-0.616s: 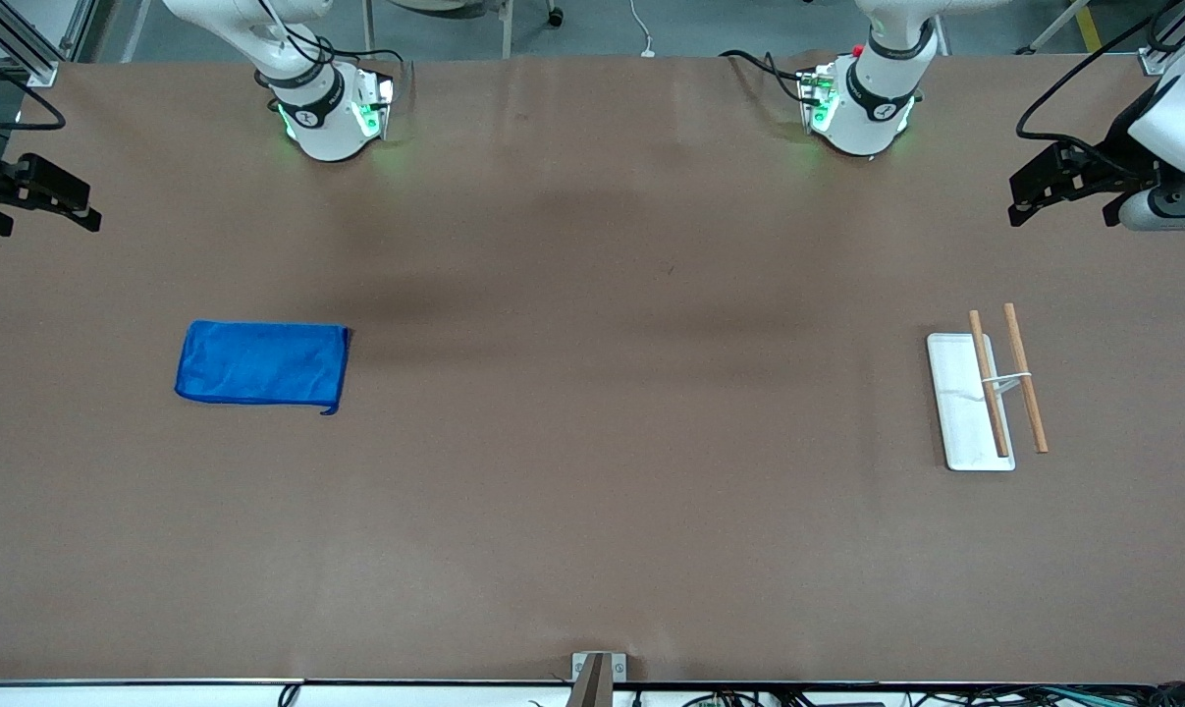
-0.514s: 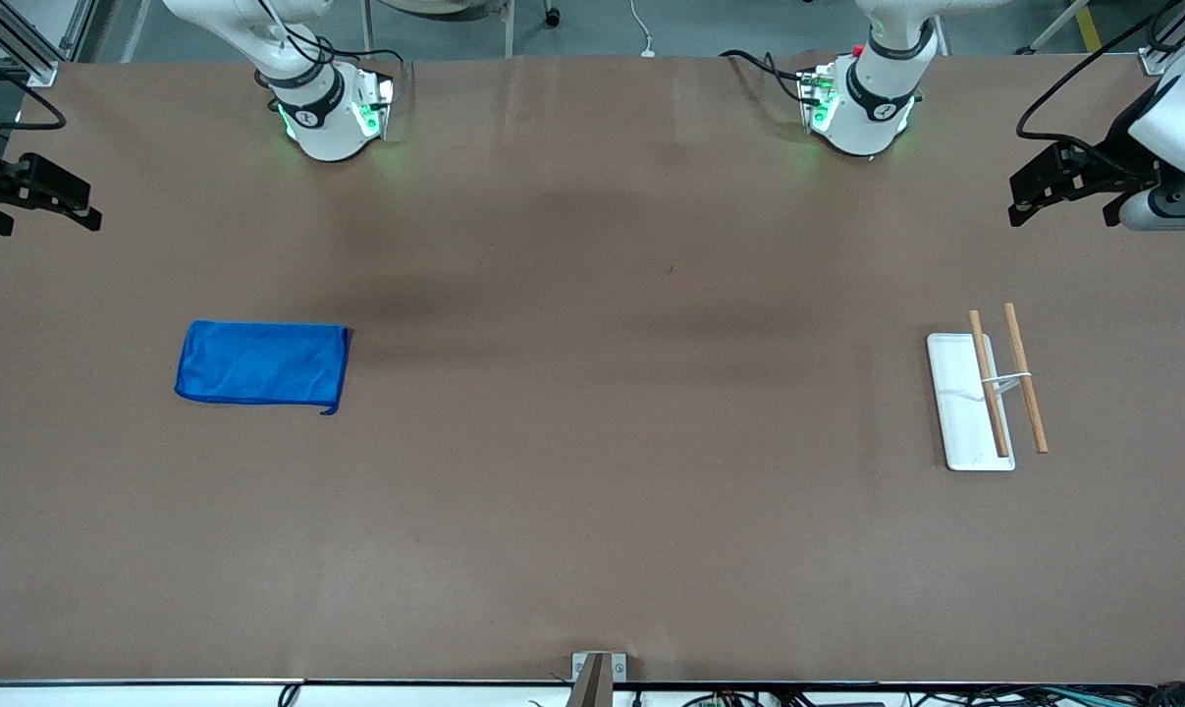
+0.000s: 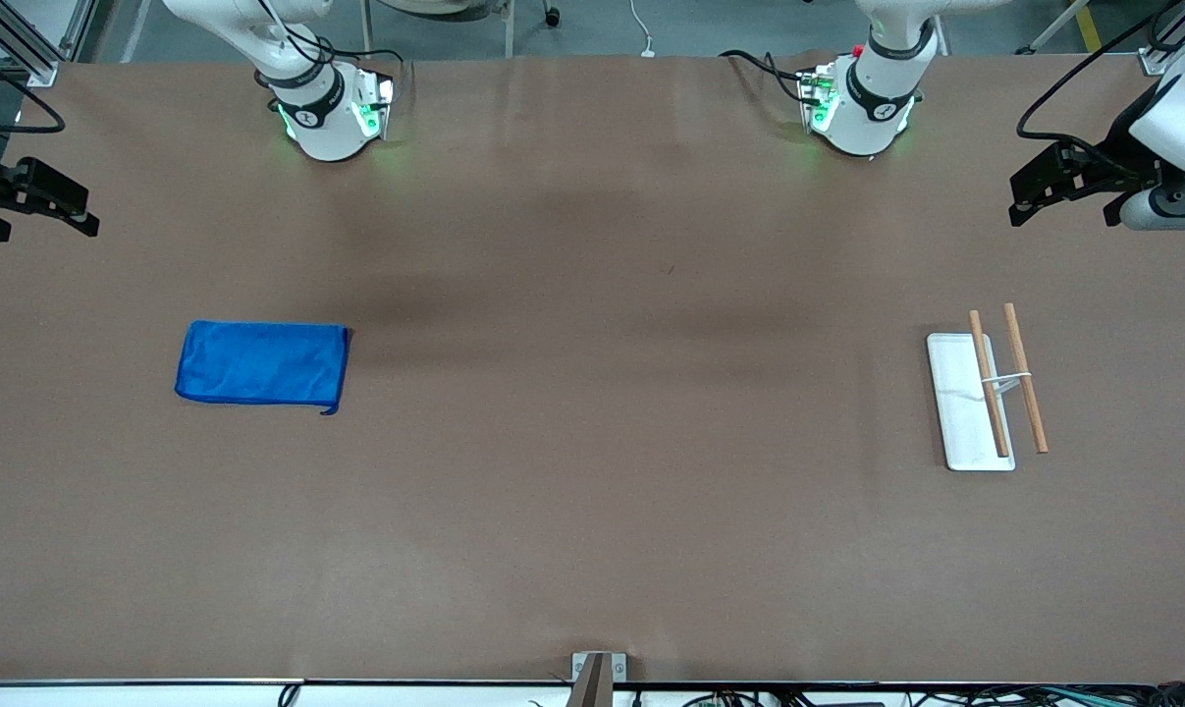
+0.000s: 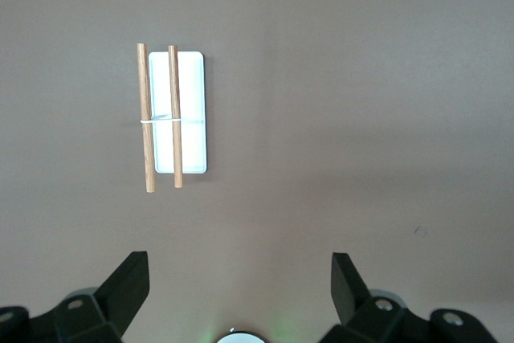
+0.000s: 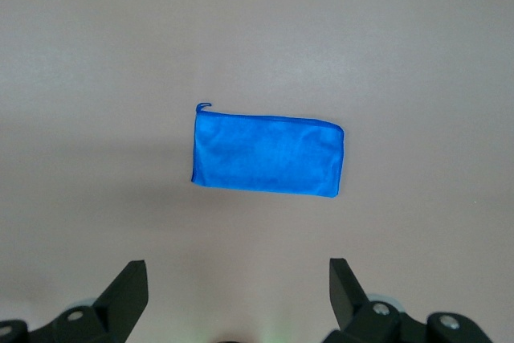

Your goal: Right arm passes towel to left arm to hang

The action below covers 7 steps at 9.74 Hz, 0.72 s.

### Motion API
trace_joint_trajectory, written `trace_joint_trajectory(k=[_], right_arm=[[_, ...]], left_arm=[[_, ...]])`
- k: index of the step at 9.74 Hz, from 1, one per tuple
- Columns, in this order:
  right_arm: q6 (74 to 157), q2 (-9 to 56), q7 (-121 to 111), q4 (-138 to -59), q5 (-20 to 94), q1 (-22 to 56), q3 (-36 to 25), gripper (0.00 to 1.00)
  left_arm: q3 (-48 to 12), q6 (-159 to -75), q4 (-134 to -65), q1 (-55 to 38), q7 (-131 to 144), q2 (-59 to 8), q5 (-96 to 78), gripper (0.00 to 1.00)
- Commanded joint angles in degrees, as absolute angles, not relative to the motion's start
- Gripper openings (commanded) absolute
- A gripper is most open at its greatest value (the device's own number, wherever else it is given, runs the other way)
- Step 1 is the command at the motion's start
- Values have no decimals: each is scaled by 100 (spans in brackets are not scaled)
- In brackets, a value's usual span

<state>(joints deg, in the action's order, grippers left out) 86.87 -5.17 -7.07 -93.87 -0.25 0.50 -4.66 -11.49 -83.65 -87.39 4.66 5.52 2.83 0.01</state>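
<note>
**Nothing lifted yet: towel flat, both tools open**

Almost nothing has moved since the earlier front frames: only the right tool has crept a touch, at the right arm's end of the surface; towel and rack lie exactly as before.

Front view: the towel lies folded flat on the surface toward the right arm's end, well apart from the right tool, which hangs over the surface edge and holds nothing. The left tool hangs over the left arm's end of the surface, also empty, and that arm looks to be waiting. A white tray with two wooden rods across it (presumably the place to hang the cloth) sits toward the left arm's end, nearer the front camera than the left tool and well apart from the towel.

Left wrist view: the left tool's fingers stand wide apart with nothing between them; the tray and rods lie on bare surface, clear of them.

Right wrist view: the right tool's fingers also stand wide apart and empty, with the towel on the surface, not touched.

By my reading, every step remains: the grasp, the lift, the pass between arms and the hanging.
</note>
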Motion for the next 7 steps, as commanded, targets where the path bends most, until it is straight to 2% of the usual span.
trace_joint_trajectory(k=[1, 5, 7], right_arm=[[9164, -501, -738, -9823, -88, 62, -518, 97], [11236, -160, -730, -11414, -88, -70, -606, 99], [12194, 497, -721, -11706, -88, -44, -825, 98]], left_arm=[[-1160, -8350, -8771, 475, 483, 167, 9, 100], [-1169, -8350, -8771, 466, 483, 158, 9, 100], [-1169, -8350, -8772, 457, 475, 158, 9, 100]])
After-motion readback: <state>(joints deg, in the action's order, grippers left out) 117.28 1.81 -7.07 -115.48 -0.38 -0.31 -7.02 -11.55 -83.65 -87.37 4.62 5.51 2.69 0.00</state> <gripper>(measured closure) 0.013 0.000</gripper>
